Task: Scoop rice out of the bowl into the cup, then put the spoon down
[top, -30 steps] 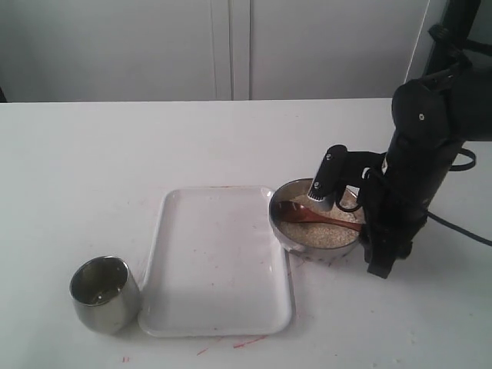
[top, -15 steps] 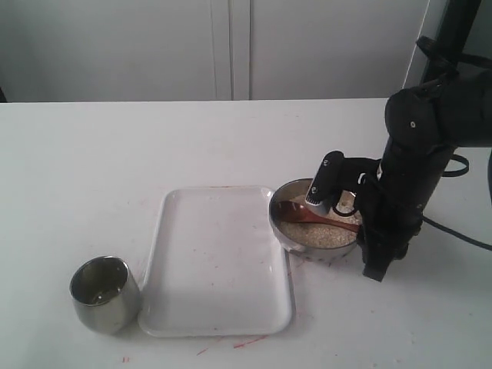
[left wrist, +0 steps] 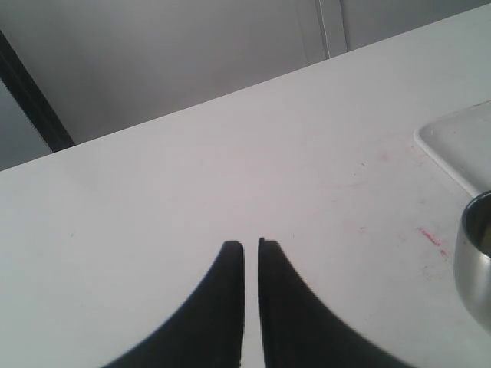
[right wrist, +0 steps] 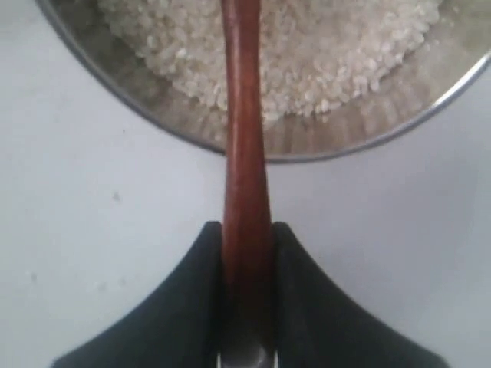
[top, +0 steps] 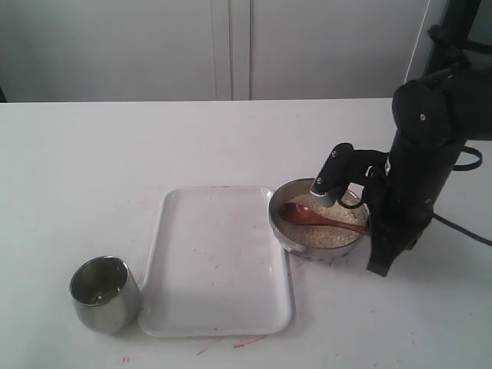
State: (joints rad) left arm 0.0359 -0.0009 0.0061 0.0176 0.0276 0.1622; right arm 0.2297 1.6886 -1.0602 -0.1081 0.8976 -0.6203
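Observation:
The shiny steel bowl (top: 286, 234) sits right of the tray, holding a mound of off-white rice (top: 327, 235). The reddish-brown wooden spoon (top: 315, 217) lies across the rice, oval end toward the tray. My right gripper (right wrist: 247, 227) is shut on the spoon's handle (right wrist: 245, 138) just outside the bowl's rim (right wrist: 360, 146), with rice (right wrist: 322, 54) beyond. In the exterior view this gripper is in plain view at the bowl's right rim. The steel cup (top: 104, 293) stands at the tray's near left corner; its edge (left wrist: 476, 268) shows beside my left gripper (left wrist: 251, 244), which is nearly shut and holds nothing.
A white rectangular tray (top: 219, 261) lies between cup and bowl; its corner (left wrist: 460, 146) shows in the left wrist view. Red marks (top: 250, 340) dot the white table near the front. The right arm (top: 415, 177) towers beside the bowl.
The right arm has shifted slightly right, drawing the spoon back a little across the rice. The cup, tray and bowl have stayed put.

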